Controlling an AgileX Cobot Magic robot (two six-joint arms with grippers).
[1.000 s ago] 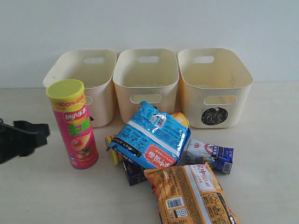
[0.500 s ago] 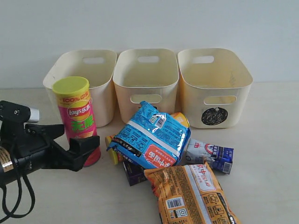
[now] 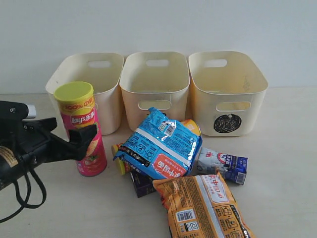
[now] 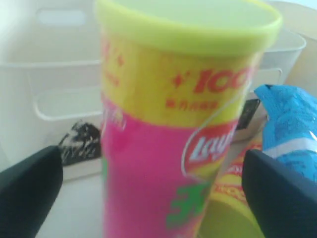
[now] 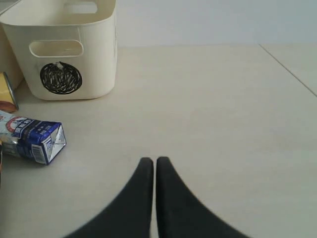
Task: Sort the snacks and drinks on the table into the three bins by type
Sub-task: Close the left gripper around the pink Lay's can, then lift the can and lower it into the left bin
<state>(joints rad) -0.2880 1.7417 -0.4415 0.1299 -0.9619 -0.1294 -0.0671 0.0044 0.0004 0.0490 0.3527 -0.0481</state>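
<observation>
Left gripper [image 3: 73, 127]: fingers wide, one on each side of the pink tube [image 3: 78, 115], left of centre in the exterior view. Can't tell if the pads touch it. Wrist view is blurred, with the tube [image 4: 183, 124] filling the frame and the bottom of it cut off.
Tube stands upright on the table [image 3: 287, 148], in front of the left bin [image 3: 86, 74]. Readable: "Lay's" logo, "100%" on the yellow band. The rest is Chinese characters.
Left bin's mark is hidden behind the tube; the wrist view shows a black scribble [image 4: 81, 141], shape unclear.
Middle bin [image 3: 156, 79]: its mark is covered by the blue packet [image 3: 161, 144].
Right bin [image 3: 228, 84]: circle scribble visible.
Yellow tube [image 3: 119, 159] lies under the blue packet, only its ends showing.
Purple box [image 3: 141, 183] is mostly buried.
Orange packet [image 3: 203, 203] is cut off at the bottom edge; barcode visible, text too small to read.
Carton [image 3: 223, 166] lies on its side, right of the pile.
Right gripper [image 5: 154, 161]: fingers pressed together, nothing between; not seen in the exterior view.
</observation>
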